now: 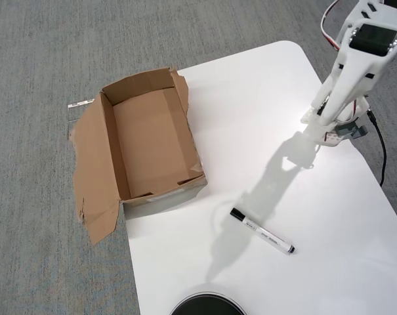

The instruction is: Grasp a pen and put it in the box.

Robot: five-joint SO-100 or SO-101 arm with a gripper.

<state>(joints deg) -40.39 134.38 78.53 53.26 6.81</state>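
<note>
Gripper state we cannot tell, slim white black-capped marker pen (262, 231) on white table (250, 118), near shallow brown cardboard box (149, 141).

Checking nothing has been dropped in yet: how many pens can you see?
1. The pen lies on the white table, right of the box, whose visible inside looks empty.

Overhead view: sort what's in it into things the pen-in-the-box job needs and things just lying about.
For the job:
- pen, lying flat on the white table, cap end toward the box
- box, open and empty, beside the table's left edge
- arm; its gripper is in view

Just lying about:
- black round thing at the bottom edge, cut off
- black cable by the arm's base
</note>
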